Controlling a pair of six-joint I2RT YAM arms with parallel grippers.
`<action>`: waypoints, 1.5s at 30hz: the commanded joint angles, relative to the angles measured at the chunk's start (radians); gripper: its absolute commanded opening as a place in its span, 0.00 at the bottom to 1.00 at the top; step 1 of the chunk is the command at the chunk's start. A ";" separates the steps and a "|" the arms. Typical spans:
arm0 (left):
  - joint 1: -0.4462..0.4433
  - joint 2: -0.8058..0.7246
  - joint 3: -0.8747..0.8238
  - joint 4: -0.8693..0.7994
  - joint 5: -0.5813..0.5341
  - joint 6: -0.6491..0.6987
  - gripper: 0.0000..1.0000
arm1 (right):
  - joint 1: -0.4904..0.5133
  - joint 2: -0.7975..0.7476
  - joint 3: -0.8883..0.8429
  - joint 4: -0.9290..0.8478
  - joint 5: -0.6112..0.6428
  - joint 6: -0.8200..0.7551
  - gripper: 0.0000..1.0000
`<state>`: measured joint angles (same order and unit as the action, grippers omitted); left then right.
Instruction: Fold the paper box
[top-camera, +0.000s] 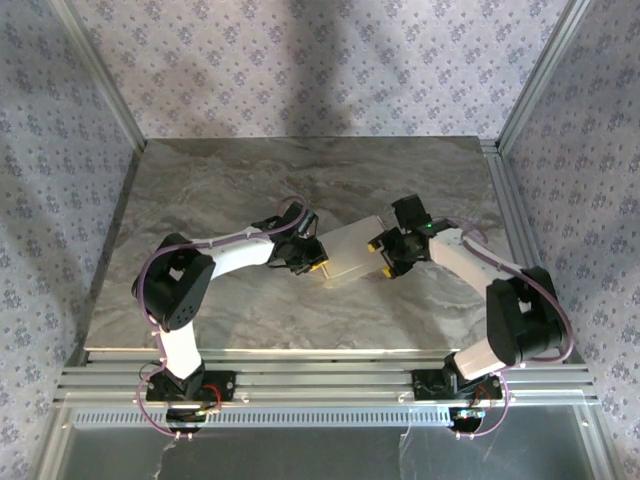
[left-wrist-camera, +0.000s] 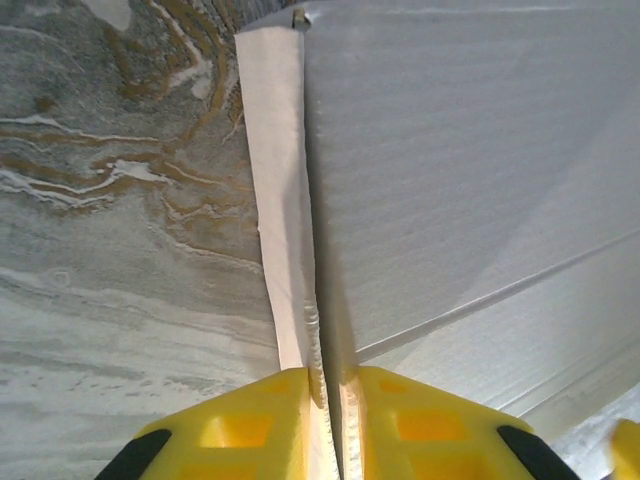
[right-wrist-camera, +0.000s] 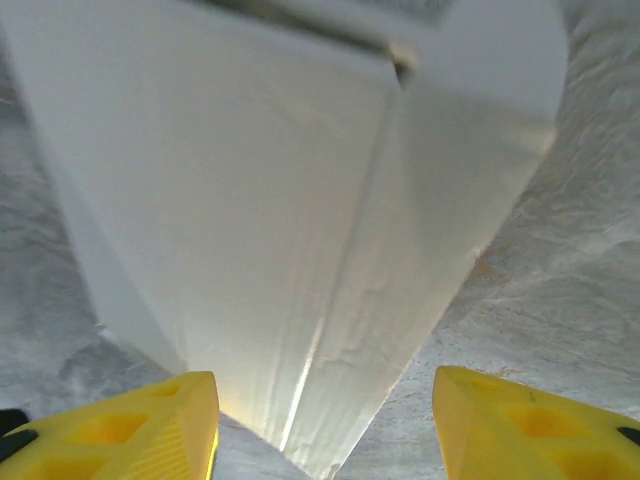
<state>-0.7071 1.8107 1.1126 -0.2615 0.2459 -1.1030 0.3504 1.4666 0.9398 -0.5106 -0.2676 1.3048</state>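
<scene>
The paper box (top-camera: 350, 250) is a pale, flat folded cardboard piece lying on the marble table between the two arms. My left gripper (top-camera: 316, 262) sits at its left edge; in the left wrist view its yellow fingers (left-wrist-camera: 250, 430) are pinched on a thin upright flap (left-wrist-camera: 283, 200) of the box (left-wrist-camera: 470, 180). My right gripper (top-camera: 385, 258) is at the box's right end. In the right wrist view its yellow fingers (right-wrist-camera: 150, 425) stand wide apart, and a pointed end of the box (right-wrist-camera: 300, 230) reaches between them without touching either one.
The grey-brown marble tabletop (top-camera: 250, 180) lies around the box. Patterned walls and aluminium frame posts (top-camera: 100, 75) close in the back and sides. An aluminium rail (top-camera: 320, 385) with the arm bases runs along the near edge.
</scene>
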 joint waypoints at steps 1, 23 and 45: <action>-0.006 0.022 0.031 -0.084 -0.039 0.045 0.17 | -0.080 -0.080 0.027 -0.086 0.006 -0.083 0.60; -0.004 0.058 0.130 -0.203 -0.082 0.150 0.17 | -0.198 0.251 0.206 -0.118 -0.133 -0.720 0.49; 0.001 0.073 0.150 -0.230 -0.091 0.189 0.16 | -0.165 0.346 0.179 -0.129 -0.078 -0.785 0.11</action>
<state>-0.7067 1.8687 1.2469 -0.4534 0.1623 -0.9329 0.1730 1.7893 1.1313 -0.5961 -0.3824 0.5224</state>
